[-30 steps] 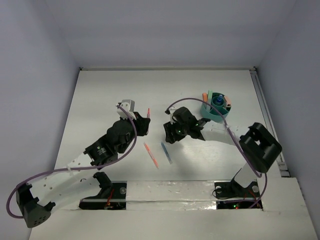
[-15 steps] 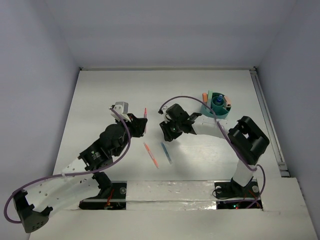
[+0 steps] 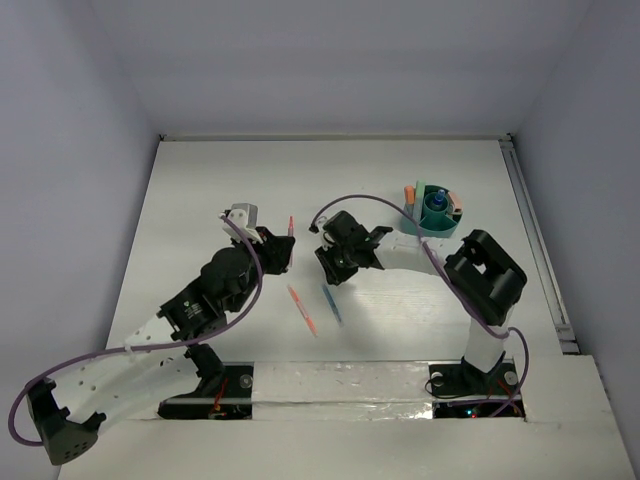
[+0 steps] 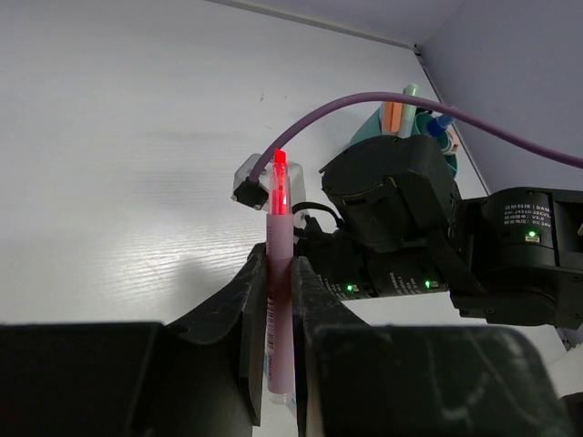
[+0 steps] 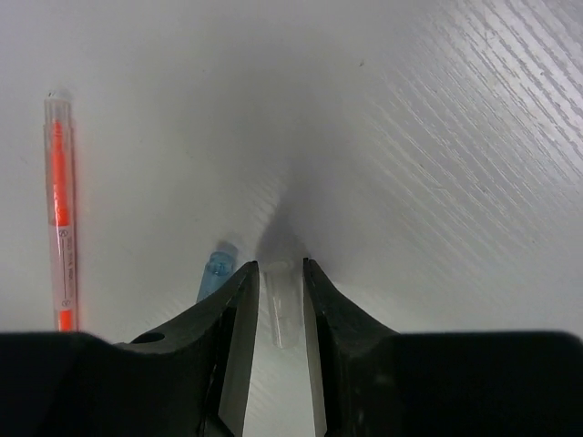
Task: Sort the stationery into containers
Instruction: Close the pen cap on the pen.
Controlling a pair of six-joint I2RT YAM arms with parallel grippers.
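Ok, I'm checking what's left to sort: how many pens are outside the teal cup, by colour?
Orange pen, lying loose: 1
Blue pen, lying loose: 1
Red-tipped pink pen, held in the left pincer: 1
Total: 3

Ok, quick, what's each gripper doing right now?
Left gripper: shut on a pink pen.
Right gripper: open narrowly around a small clear piece, not gripping it.

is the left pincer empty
No, in the left wrist view the left pincer is clamped on a pen with a red tip.
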